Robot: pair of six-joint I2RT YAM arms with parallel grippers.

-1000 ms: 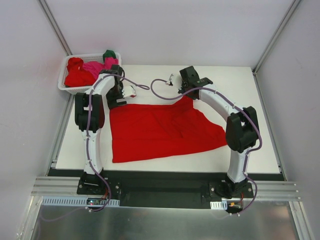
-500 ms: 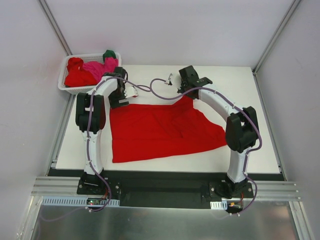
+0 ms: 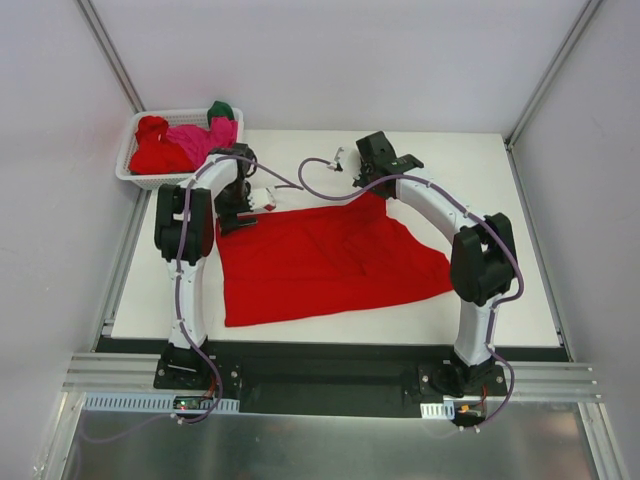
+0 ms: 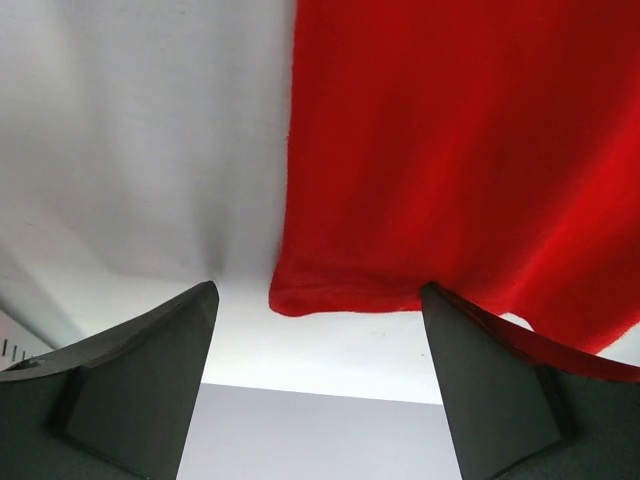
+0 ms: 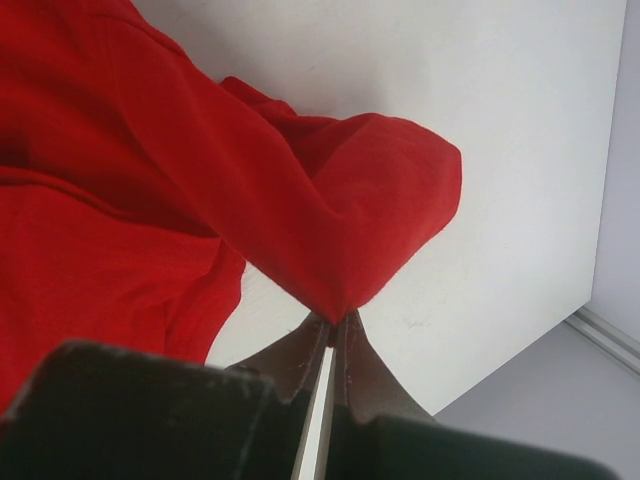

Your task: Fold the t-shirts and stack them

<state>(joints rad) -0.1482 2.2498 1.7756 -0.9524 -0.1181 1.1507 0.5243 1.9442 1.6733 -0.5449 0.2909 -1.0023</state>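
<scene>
Left pincer moved nearer red t-shirt | long axis left-right

Three views of one white table. The overhead camera sits high behind the arm bases, which lie at 6 o'clock, and looks down from afar over the whole tabletop. The left wrist camera looks from very close past the left gripper at a hem of the red shirt. The right wrist camera, equally close, looks along the right gripper at another corner. All three share the shirt. Seen from overhead, the left's patch is at its 10 o'clock and the right's at 1 o'clock.
</scene>
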